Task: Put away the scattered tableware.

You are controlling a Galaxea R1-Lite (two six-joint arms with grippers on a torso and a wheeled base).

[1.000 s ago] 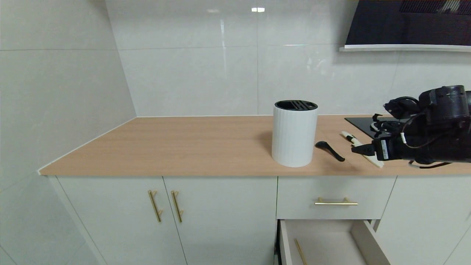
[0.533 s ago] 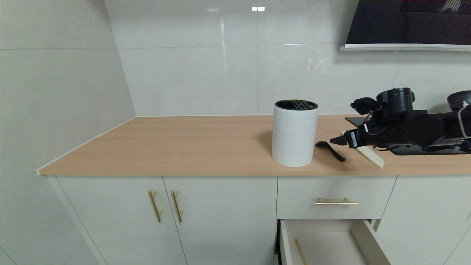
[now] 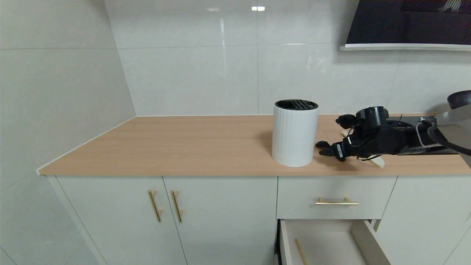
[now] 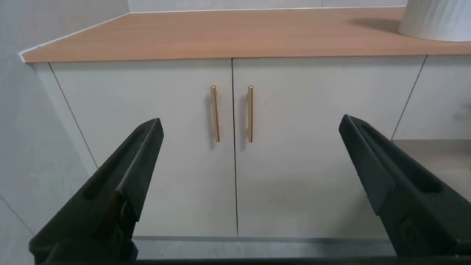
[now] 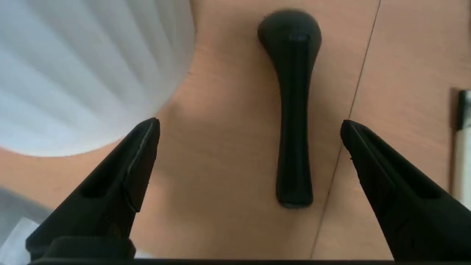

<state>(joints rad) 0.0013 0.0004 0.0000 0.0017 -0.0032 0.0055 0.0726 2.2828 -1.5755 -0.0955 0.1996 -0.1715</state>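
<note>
One white holder (image 3: 294, 134), one black spoon (image 5: 292, 110), one pale utensil (image 3: 379, 162)

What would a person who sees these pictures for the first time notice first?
The tall white ribbed cylindrical holder with a black slotted top stands on the wooden countertop. Beside it, the right gripper hangs low over a small black spoon, its open fingers on either side. Below, a white drawer stands open.
</note>
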